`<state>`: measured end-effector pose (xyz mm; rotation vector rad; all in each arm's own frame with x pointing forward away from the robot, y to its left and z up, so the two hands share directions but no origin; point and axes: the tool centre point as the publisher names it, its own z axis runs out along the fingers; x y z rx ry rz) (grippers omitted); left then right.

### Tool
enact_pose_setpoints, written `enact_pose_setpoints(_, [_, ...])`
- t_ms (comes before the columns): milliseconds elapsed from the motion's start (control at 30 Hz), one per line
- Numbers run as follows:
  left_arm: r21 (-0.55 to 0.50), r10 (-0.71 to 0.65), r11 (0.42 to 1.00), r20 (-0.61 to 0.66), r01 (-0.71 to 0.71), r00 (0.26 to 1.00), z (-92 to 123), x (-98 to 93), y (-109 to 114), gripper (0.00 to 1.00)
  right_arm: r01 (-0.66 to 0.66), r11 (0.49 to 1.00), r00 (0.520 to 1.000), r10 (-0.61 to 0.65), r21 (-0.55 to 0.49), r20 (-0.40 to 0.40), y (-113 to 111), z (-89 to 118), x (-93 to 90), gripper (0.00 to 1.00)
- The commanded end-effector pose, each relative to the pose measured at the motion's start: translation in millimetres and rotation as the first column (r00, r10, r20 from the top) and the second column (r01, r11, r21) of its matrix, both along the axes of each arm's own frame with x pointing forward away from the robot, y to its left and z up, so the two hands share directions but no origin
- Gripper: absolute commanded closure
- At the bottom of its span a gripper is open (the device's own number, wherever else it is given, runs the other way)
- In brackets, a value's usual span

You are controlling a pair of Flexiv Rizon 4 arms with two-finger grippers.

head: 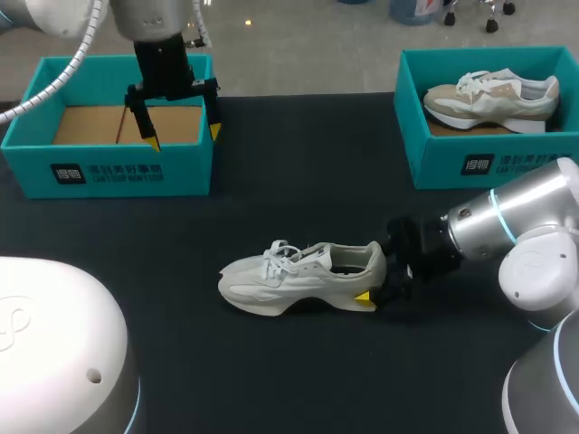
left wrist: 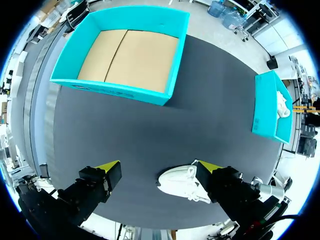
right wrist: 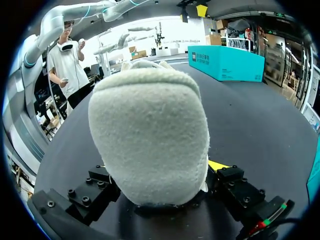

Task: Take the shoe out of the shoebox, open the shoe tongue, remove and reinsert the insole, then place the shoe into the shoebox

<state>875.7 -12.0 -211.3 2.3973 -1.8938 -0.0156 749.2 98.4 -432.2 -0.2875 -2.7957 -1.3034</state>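
A white shoe (head: 298,276) stands upright on the black table (head: 298,172) near the middle, toe to the left. My right gripper (head: 375,276) has its fingers on both sides of the heel, so it is shut on the shoe; one yellow tip (head: 362,297) shows at the sole. In the right wrist view the heel (right wrist: 150,135) fills the space between the fingers. My left gripper (head: 184,136) hangs open above the empty teal shoebox (head: 109,167) at the back left. From the left wrist, the shoe (left wrist: 182,182) lies below the open fingers, and the box (left wrist: 120,90) is ahead.
A second teal shoebox (head: 479,163) at the back right holds another pale shoe (head: 493,98). My right arm's silver body (head: 534,244) comes in low from the right. Bare black tabletop lies between the two boxes and in front of the shoe.
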Motion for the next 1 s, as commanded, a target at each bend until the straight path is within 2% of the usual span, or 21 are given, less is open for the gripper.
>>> enact_pose_setpoints(33, [0.004,-0.002,1.0,0.053,0.002,0.999,0.0,-17.3,-9.0,0.0,0.002,1.0,1.0,-0.002,-0.002,0.001,1.8,-4.1,-0.5,1.0])
enact_pose_setpoints(233, [-0.004,-0.039,0.999,0.025,0.039,0.999,-3.9,-25.6,-23.7,0.0,0.002,1.0,1.0,-0.002,-0.002,0.001,1.8,-4.1,-0.5,1.0])
enact_pose_setpoints(300, [0.032,-0.086,0.996,0.021,0.085,0.996,-5.2,-27.5,-27.2,0.0,0.002,1.0,1.0,-0.002,-0.002,0.001,1.8,-4.1,-0.5,1.0])
enact_pose_setpoints(367, [0.087,-0.123,0.989,0.04,0.119,0.992,-6.5,-25.1,-25.9,0.0,0.002,1.0,1.0,-0.002,-0.002,0.001,1.8,-4.1,-0.5,1.0])
enact_pose_setpoints(833, [0.087,-0.123,0.989,0.04,0.119,0.992,-6.5,-25.1,-25.9,0.0,0.002,1.0,1.0,-0.002,-0.002,0.001,1.8,-4.1,-0.5,1.0])
enact_pose_setpoints(1000, [0.049,-0.174,0.984,0.0,0.174,0.985,-17.8,-37.1,-53.4,0.0,0.002,1.0,1.0,-0.002,-0.002,0.001,1.8,-4.1,-0.5,1.0])
